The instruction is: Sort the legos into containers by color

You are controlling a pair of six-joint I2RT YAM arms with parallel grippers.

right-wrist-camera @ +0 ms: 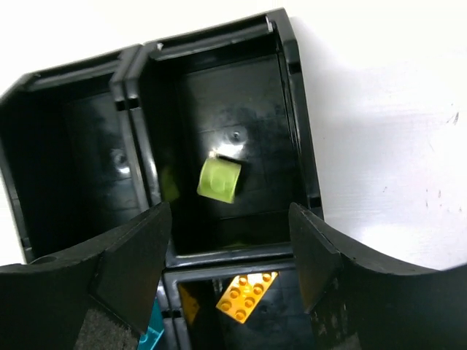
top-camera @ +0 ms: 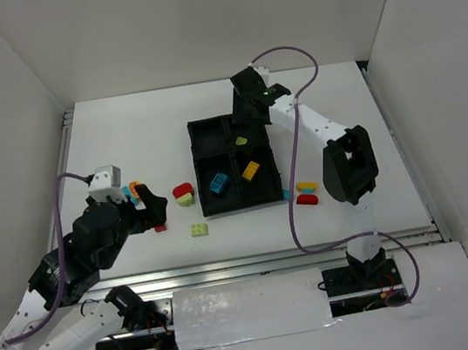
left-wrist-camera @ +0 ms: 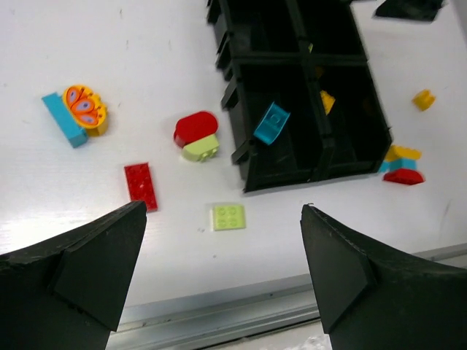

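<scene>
The black tray (top-camera: 197, 158) sits mid-table with its four containers. My right gripper (top-camera: 248, 94) (right-wrist-camera: 230, 240) hangs open over the far right container. A lime green lego (right-wrist-camera: 219, 179) (top-camera: 240, 140) is inside that container, clear of both fingers. An orange lego (right-wrist-camera: 246, 295) (top-camera: 251, 170) lies in the near right container. A cyan one (left-wrist-camera: 271, 122) (top-camera: 218, 182) leans in the near left. My left gripper (left-wrist-camera: 223, 240) (top-camera: 156, 211) is open and empty, left of the tray. It hovers above a lime plate (left-wrist-camera: 228, 216) and a red plate (left-wrist-camera: 140, 184).
A red-and-lime stack (left-wrist-camera: 197, 135) lies left of the tray. A cyan brick with an orange piece (left-wrist-camera: 76, 113) lies farther left. A yellow, cyan and red cluster (left-wrist-camera: 401, 164) (top-camera: 306, 193) and a small yellow brick (left-wrist-camera: 423, 99) lie to the tray's right. A metal rail (top-camera: 273, 261) edges the near side.
</scene>
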